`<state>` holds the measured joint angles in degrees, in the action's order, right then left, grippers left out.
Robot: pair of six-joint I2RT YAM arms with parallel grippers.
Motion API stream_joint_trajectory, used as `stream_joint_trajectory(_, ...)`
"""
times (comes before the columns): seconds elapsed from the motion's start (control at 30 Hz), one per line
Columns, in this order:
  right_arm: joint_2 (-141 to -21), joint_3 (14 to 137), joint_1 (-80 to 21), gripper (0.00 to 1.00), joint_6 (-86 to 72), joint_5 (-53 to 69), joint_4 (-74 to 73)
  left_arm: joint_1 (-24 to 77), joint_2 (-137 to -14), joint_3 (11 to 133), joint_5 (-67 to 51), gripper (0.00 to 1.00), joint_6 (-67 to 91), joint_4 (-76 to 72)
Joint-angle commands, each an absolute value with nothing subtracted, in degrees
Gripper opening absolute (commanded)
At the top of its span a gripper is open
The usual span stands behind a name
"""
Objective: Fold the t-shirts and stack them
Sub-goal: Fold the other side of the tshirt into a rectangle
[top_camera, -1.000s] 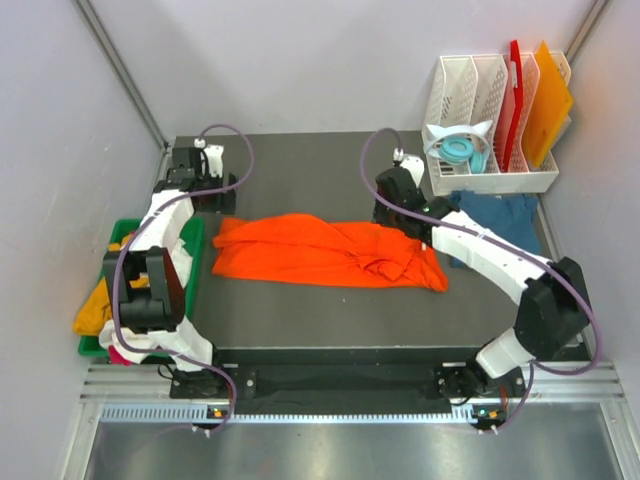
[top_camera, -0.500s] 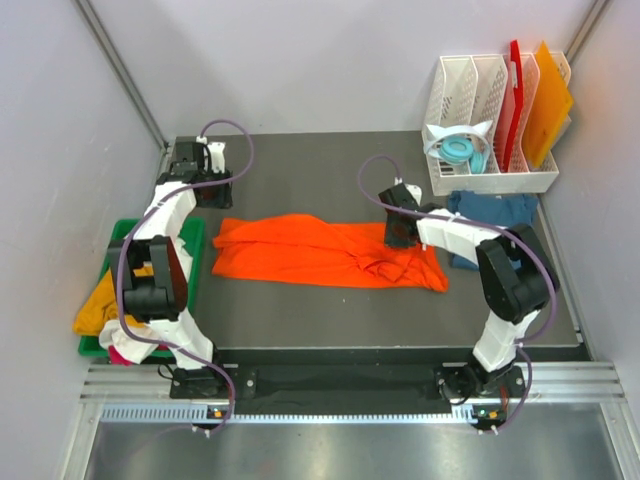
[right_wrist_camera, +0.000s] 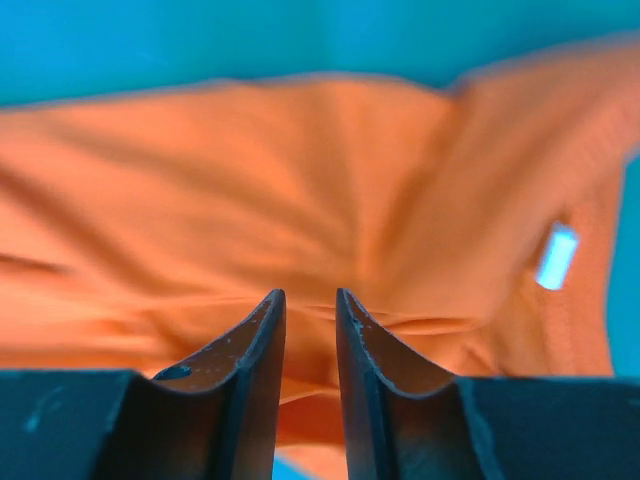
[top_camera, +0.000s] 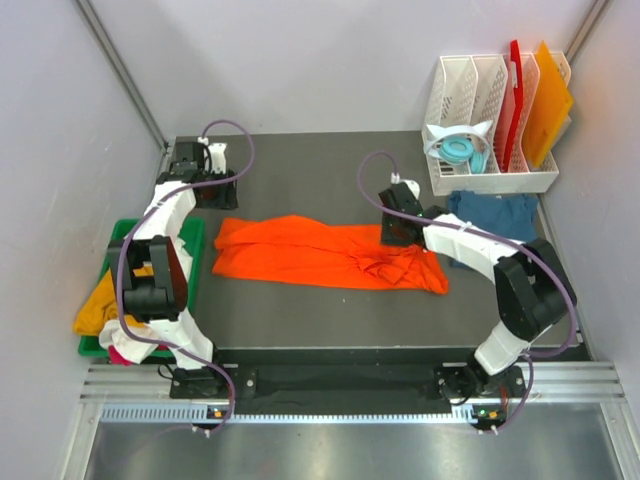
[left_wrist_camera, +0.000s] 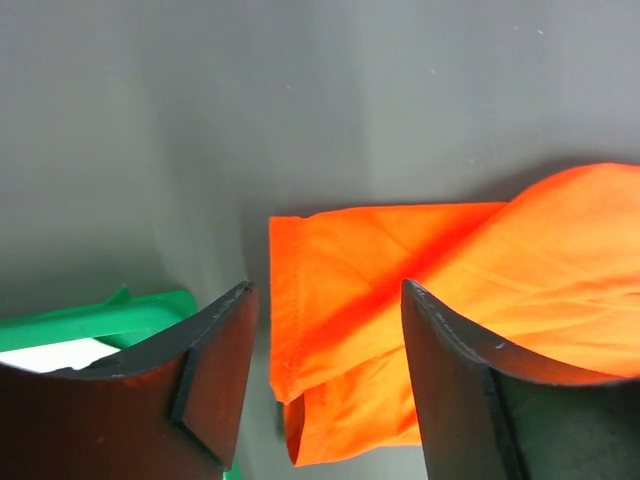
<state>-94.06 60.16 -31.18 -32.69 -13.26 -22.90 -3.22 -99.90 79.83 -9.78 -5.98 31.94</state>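
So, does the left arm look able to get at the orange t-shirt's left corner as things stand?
Probably yes. The left tool is open, and the wrist view shows the corner of the orange t-shirt lying flat just beyond it. Nothing covers that corner or stands in between.

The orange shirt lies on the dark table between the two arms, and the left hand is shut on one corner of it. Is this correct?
Not entirely. The left hand is open, not shut on the corner: the left wrist view shows its fingers wide apart, with the corner of the orange shirt seen between them. The shirt does lie on the dark table between the two arms.
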Motion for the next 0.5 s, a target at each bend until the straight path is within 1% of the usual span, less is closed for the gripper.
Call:
stream_joint_trajectory(0.0, -92.1, 70.0, -35.3, 0.27, -29.2, -11.6, -22.1, -1.9, -98.4, 82.2, -12.6, 0.63, -6.9, 33.5)
stream_joint_trajectory(0.07, -95.1, 71.5, -37.0, 0.26, -28.7, -10.6, -22.2, -1.1, -100.6, 82.6, -11.7, 0.61, -7.1, 33.1)
stream_joint_trajectory(0.1, -96.4, 72.8, -37.3, 0.20, -28.7, -10.0, -23.1, -0.5, -101.8, 83.1, -10.6, 0.59, -7.3, 33.3)
stream_joint_trajectory(0.17, -99.6, 73.8, -37.6, 0.13, -29.3, -9.4, -24.1, -0.2, -105.6, 85.3, -9.7, 0.57, -7.1, 34.9)
stream_joint_trajectory(0.2, -100.2, 73.2, -37.7, 0.09, -29.9, -8.6, -24.0, -0.3, -107.0, 86.2, -8.9, 0.54, -6.8, 35.9)
stream_joint_trajectory(0.23, -100.6, 72.6, -37.9, 0.07, -30.3, -8.4, -23.8, -0.3, -109.3, 86.9, -9.1, 0.51, -6.7, 36.5)
stream_joint_trajectory(0.27, -100.8, 70.7, -38.1, 0.06, -30.4, -8.1, -22.9, -0.2, -110.2, 87.7, -9.2, 0.46, -6.5, 37.2)
stream_joint_trajectory(0.37, -100.6, 66.8, -38.4, 0.03, -31.2, -7.8, -21.6, -0.3, -112.2, 87.5, -10.0, 0.43, -6.6, 37.1)
stream_joint_trajectory(0.47, -100.7, 64.0, -38.4, 0.02, -31.7, -8.4, -21.4, -0.2, -113.2, 86.9, -9.7, 0.43, -6.7, 36.7)
